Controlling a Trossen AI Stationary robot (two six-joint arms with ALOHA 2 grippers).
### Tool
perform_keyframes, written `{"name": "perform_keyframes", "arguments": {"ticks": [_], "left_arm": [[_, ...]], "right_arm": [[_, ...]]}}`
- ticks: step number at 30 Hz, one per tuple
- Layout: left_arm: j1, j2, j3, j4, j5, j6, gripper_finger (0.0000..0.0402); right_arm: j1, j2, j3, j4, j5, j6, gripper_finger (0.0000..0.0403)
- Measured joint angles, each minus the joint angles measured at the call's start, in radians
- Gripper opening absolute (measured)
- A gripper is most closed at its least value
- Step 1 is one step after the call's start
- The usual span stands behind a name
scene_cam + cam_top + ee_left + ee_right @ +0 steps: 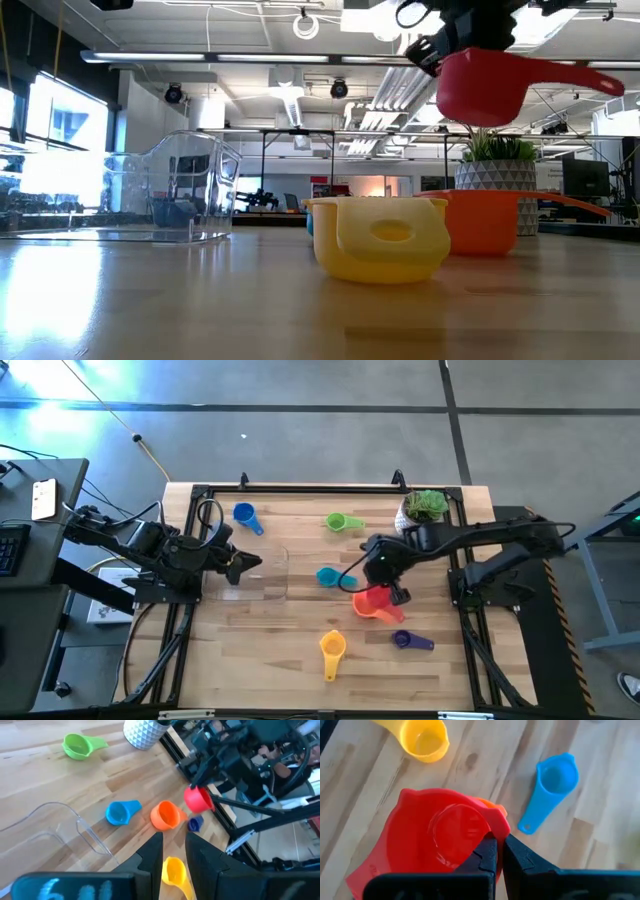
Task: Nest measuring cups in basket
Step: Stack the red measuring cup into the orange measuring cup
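The right end effector (499,851) is gripping the red cup (480,88) by its rim, fingers pinched tight, and is holding it in the air above the orange cup (485,220). The yellow cup (332,647), purple cup (404,640), cyan cup (328,576), green cup (337,521) and blue cup (244,514) are lying scattered on the wooden surface (270,650). The left end effector (252,563) is waiting high above the clear basket (190,195) at the surface's left side, its fingers slightly parted and holding nothing.

Red cup (483,88) lifted upright — above orange cup (487,222), clear basket (170,195) apart
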Motion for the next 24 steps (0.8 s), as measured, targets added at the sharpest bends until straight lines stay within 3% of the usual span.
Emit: {"name": "perform_keyframes", "arguments": {"ticks": [15,24], "left_arm": [[0.000,0.016,0.000,-0.001,-0.009,-0.005,0.0074],[0.000,0.015,0.000,0.000,-0.008,0.009,0.0074]], "right_arm": [[-0.006,0.213,0.000,0.052,0.021,-0.075,0.0000],[-0.006,0.240,0.000,0.067,0.061,-0.092,0.0004]]}}
